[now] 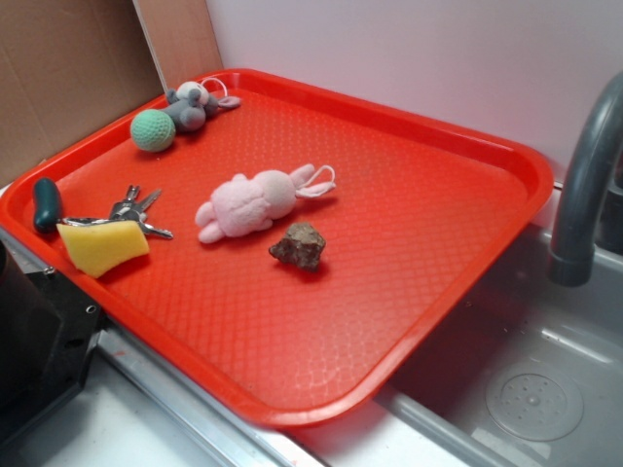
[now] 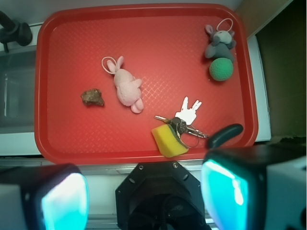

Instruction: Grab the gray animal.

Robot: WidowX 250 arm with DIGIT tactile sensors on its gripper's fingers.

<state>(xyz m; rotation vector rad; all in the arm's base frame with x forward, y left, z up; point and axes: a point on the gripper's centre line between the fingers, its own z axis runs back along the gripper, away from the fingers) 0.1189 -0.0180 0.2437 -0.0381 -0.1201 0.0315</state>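
Note:
The gray animal (image 1: 192, 105) (image 2: 219, 44) is a small gray plush with round ears and a white loop string. It lies in the far left corner of the red tray (image 1: 389, 214) (image 2: 158, 43), touching a green crocheted ball (image 1: 153, 129) (image 2: 221, 69). In the wrist view my gripper (image 2: 144, 201) hangs high above the tray's near edge, far from the toy. Its two cyan-padded fingers (image 2: 64, 201) stand wide apart with nothing between them. The exterior view does not show the gripper.
On the tray also lie a pink plush bunny (image 1: 255, 199) (image 2: 126, 86), a brown rock (image 1: 299, 245) (image 2: 92, 97), keys (image 1: 131, 209) (image 2: 184, 120), a yellow sponge (image 1: 100, 246) (image 2: 169, 139) and a dark teal handle (image 1: 46, 202) (image 2: 224, 135). A gray faucet (image 1: 584, 175) and sink (image 1: 535, 389) flank the tray.

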